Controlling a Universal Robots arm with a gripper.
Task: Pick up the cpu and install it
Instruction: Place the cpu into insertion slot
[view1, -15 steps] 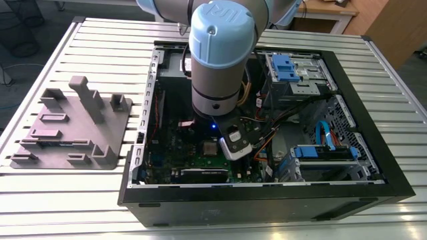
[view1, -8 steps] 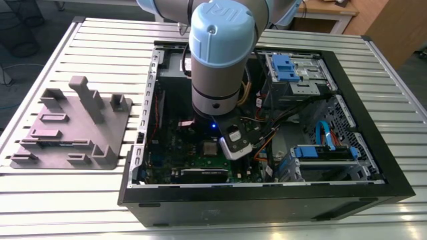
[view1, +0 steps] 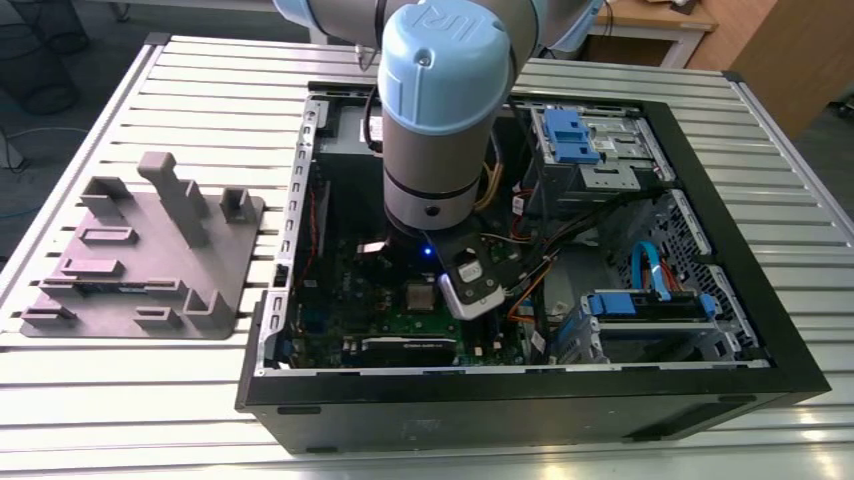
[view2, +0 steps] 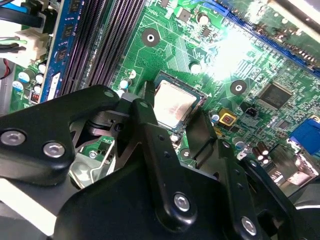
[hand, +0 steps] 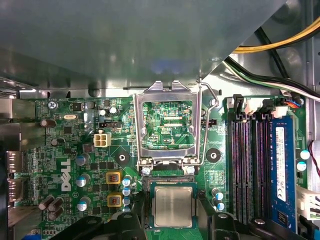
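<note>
The cpu (hand: 172, 206) is a small silvery square lying flat in the socket on the green motherboard (hand: 75, 150). It also appears in the second wrist view, cpu (view2: 173, 104), and as a pale square in the exterior view, cpu (view1: 420, 297). My gripper (hand: 172, 222) straddles it, open, with one black finger (hand: 134, 222) on each side and a small gap to the chip's edges. In the second wrist view the gripper (view2: 172, 117) hangs just over the chip. The arm's wrist (view1: 461, 280) reaches down into the computer case (view1: 747, 330).
The silver socket frame (hand: 167, 92) stands flipped open behind the cpu, its lever (hand: 202, 125) raised. Memory slots (hand: 245, 165) and a blue module run beside the socket. Yellow and black cables (hand: 280, 42) hang close by. A grey tray with posts (view1: 147, 250) lies at the exterior view's left.
</note>
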